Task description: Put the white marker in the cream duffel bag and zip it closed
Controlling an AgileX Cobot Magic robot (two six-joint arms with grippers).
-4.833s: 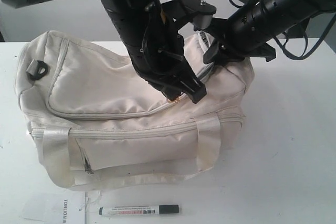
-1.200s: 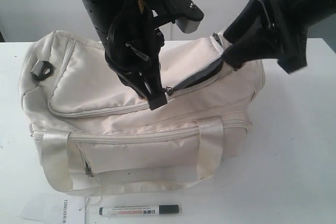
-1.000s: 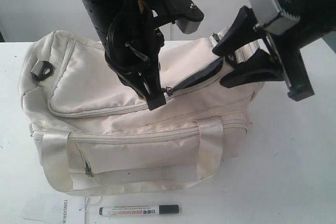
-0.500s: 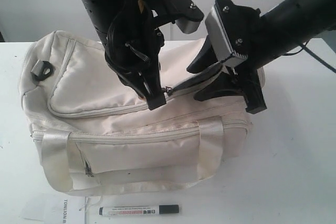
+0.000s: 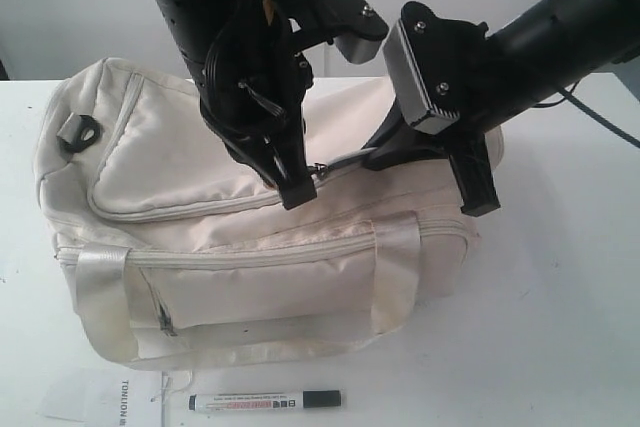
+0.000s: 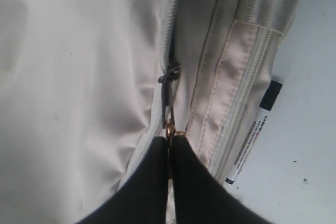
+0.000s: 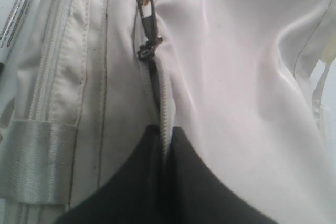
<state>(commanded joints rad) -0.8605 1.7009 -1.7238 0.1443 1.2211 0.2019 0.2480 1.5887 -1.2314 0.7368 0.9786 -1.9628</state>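
Zip work is the step in hand, as I judge it. The white marker (image 5: 265, 401) lies on the table (image 5: 560, 327) along the near edge, just in front of the cream duffel bag (image 5: 180, 162) and not touching it, so nothing is packed yet. My left gripper (image 5: 298, 192) sits mid-bag with its jaws pinched tight on the zip pull (image 6: 168, 103), the gold ring caught right at the tips. Just to the right, my right gripper (image 5: 378, 158) is clamped on the bag's zip seam with no gap between its jaws. Only a short dark slit shows between the two grips.

Next I would draw the pull leftward along the curved seam while the right grip anchors the cloth. The pull has to follow that curve, or the slider may jam and drag the soft bag along.

For room, little table shows left of the bag. A printed slip (image 5: 100, 397) lies near left beside the marker, and both sit close to the near edge. The widest bare table lies right of the bag, where the right arm could swing out.
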